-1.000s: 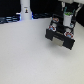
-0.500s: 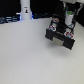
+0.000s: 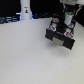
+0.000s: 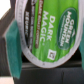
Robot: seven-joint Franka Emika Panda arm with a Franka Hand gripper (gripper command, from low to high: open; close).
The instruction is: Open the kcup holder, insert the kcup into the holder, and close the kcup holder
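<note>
The wrist view is filled by the kcup (image 4: 50, 31), a round pod with a green and white lid and a pale rim. It sits between teal finger pads (image 4: 11, 50), so my gripper (image 4: 46, 56) is shut on it. In the exterior view the kcup holder (image 3: 62, 36), a black boxy unit, stands at the back on the exterior view's right. My gripper (image 3: 67, 25) hangs right over it. Whether a drawer is open is too blurred to tell, and the pod itself is too small to make out there.
A tall white bottle-shaped object (image 3: 25, 9) stands at the back on the exterior view's left. Red-and-white pods (image 3: 55, 25) sit at the holder's sides. The white table (image 3: 30, 55) spreads in front of the holder.
</note>
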